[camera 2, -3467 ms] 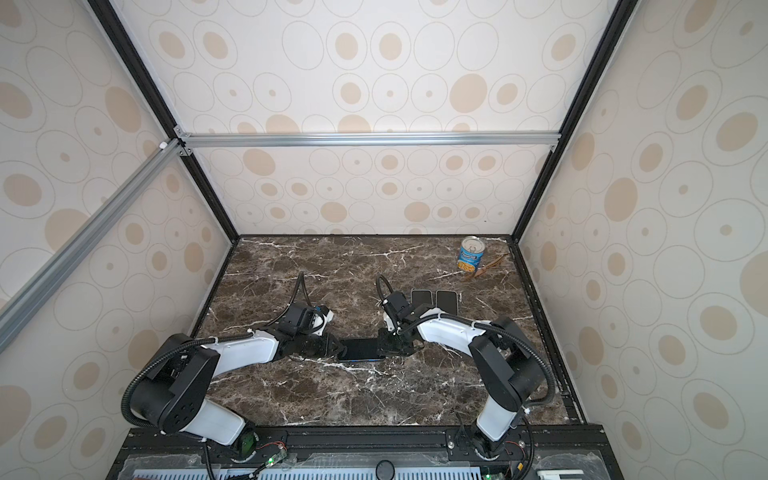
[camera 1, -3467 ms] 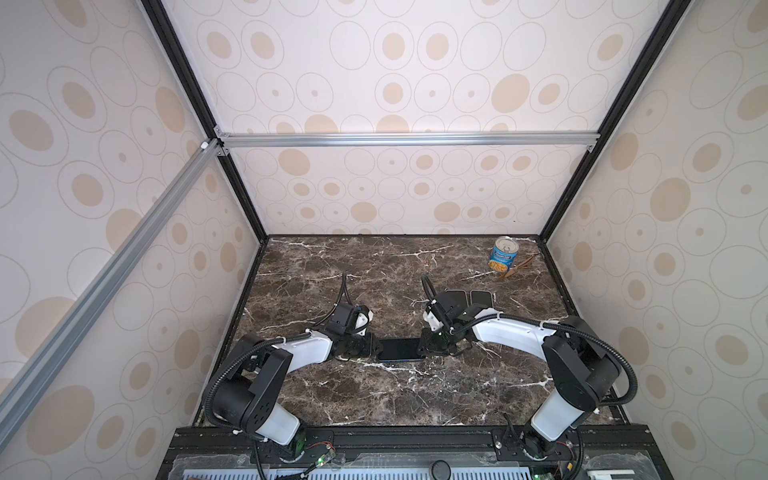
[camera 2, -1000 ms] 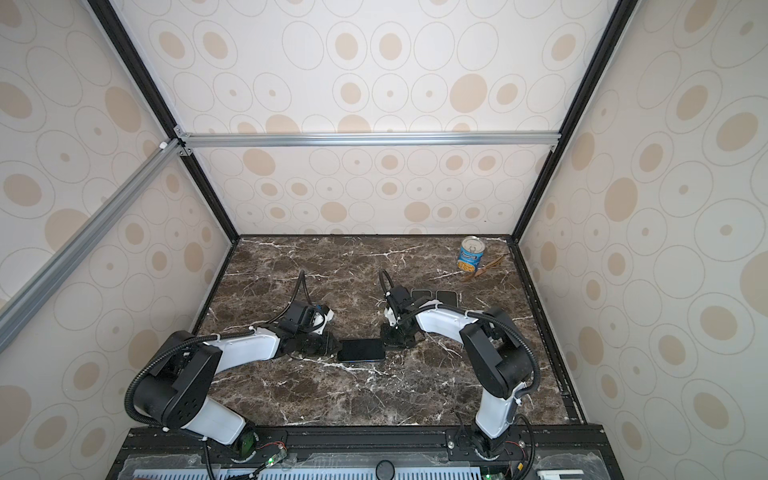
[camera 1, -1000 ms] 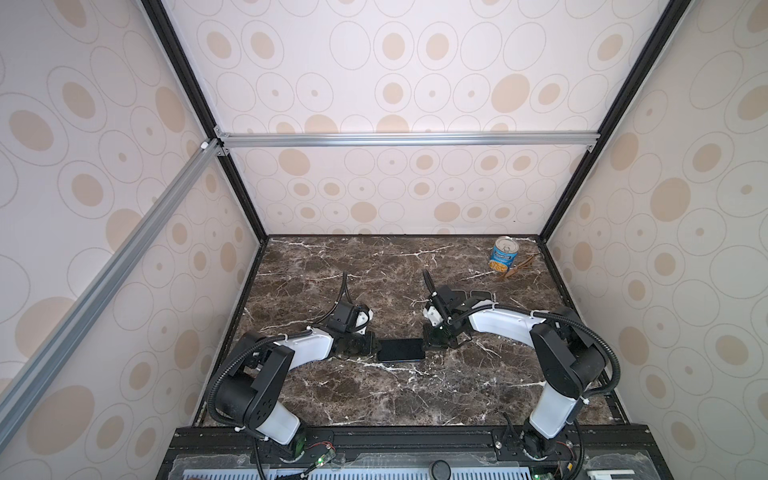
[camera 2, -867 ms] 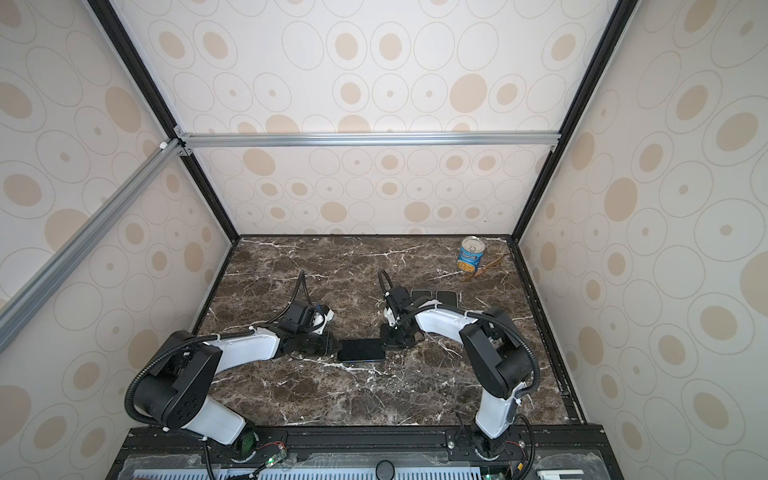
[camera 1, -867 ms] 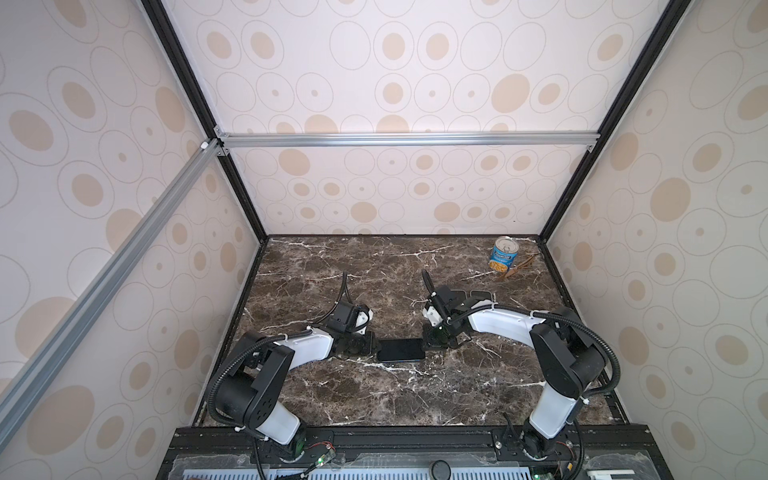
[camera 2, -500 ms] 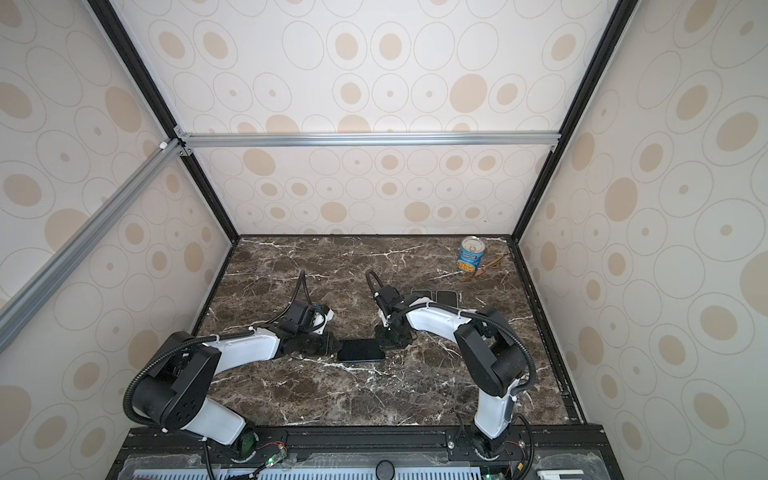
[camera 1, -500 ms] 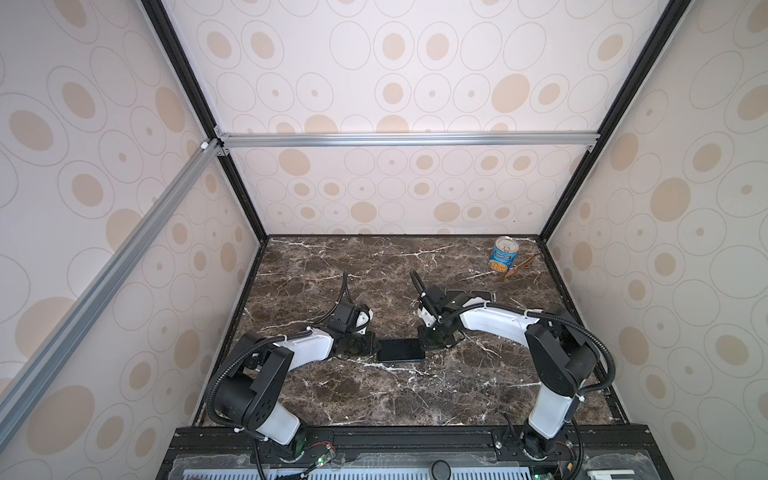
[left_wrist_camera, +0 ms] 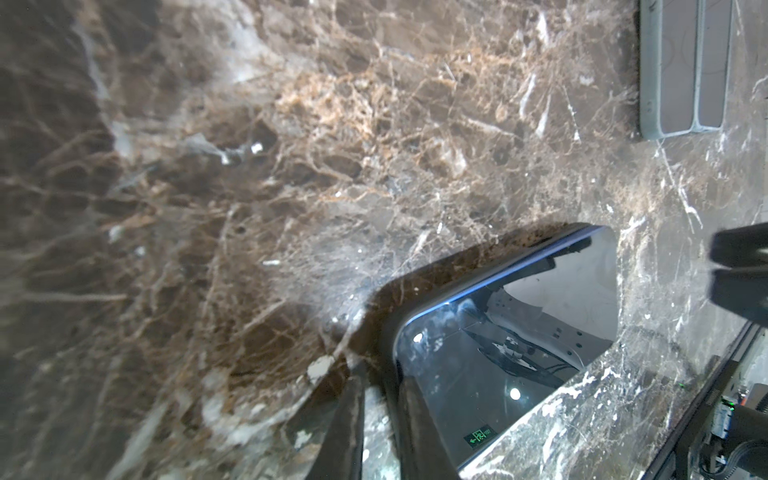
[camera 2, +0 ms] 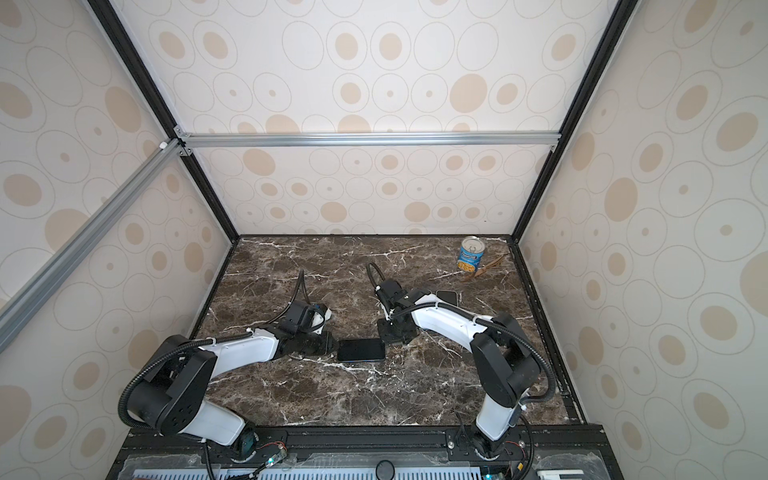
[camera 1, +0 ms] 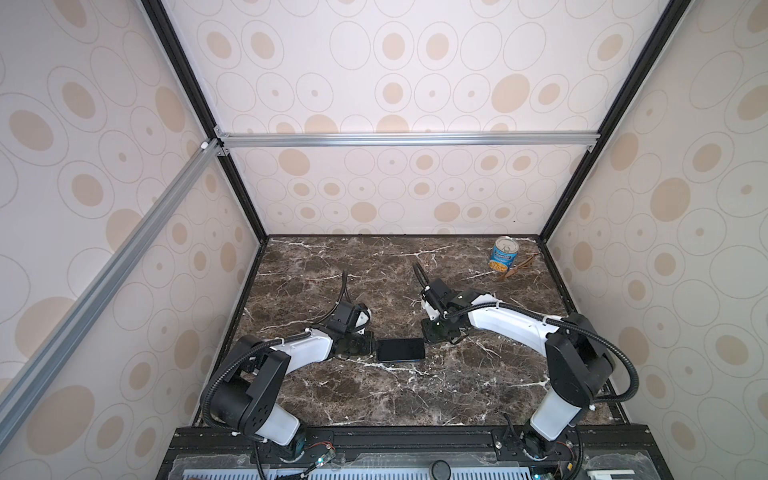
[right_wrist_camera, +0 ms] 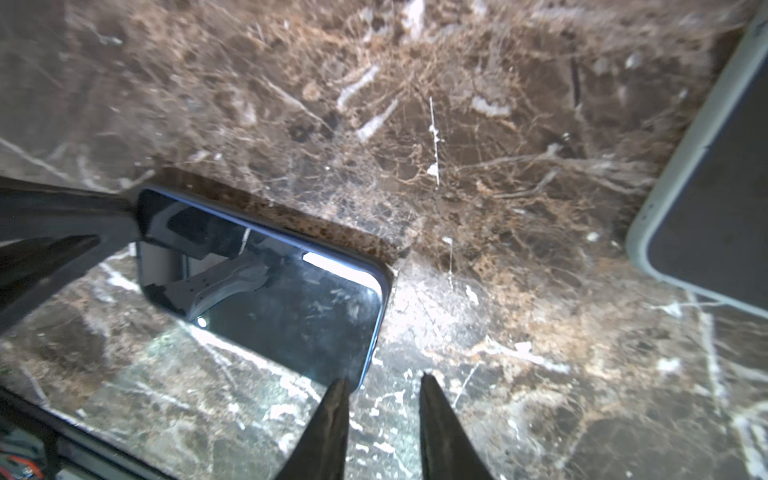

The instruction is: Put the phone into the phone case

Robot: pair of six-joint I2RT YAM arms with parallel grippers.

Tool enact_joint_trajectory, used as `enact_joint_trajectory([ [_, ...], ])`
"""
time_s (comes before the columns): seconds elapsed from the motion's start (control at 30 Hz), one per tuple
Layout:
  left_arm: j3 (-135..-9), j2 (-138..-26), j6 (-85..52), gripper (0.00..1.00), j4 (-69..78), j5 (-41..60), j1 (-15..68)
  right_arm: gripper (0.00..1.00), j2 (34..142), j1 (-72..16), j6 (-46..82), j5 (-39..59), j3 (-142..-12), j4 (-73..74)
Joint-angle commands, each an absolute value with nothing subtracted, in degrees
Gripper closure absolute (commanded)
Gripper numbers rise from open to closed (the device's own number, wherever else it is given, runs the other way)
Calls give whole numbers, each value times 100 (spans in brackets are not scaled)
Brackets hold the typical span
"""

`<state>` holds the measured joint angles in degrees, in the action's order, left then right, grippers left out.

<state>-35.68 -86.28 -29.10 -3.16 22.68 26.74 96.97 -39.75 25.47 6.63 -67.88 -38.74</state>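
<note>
Phone (camera 1: 401, 350) lies flat, screen up, mid-table on the marble tabletop (camera 1: 415, 399), its left short end beside the narrowly set left gripper (left_wrist_camera: 379, 386). Just off its right end, the right gripper (right_wrist_camera: 383, 379) stands slightly parted with nothing between its fingers. The pale-rimmed phone case (right_wrist_camera: 706, 216) lies farther right and back, apart from the phone.

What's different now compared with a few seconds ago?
The right gripper left the right end of the glossy black phone, drew back slightly towards the far wall and parted its jaws beside the phone's corner. Unchanged: the left gripper beside the phone's other end, the phone's spot, the pale grey-green phone case and the tin can.
</note>
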Motion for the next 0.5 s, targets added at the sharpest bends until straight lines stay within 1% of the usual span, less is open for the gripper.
enact_joint_trajectory([
  [0.0, -3456, -8417, -2830, 83, -632, 1949, 2667, 68, 9506, -3986, 2599, 669, -6622, -3933],
  [0.13, -3414, -8345, -2876, 83, -603, 1920, 2671, 69, 9492, -3998, 2775, 953, -6314, -3699],
  [0.27, -3277, -8421, -3071, 83, -452, 2059, 2667, 74, 9396, -3998, 3021, 1170, -5842, -3165],
  [0.47, -3145, -8533, -3244, 83, -291, 2283, 2698, 78, 9645, -3995, 3072, 1360, -5740, -2958],
])
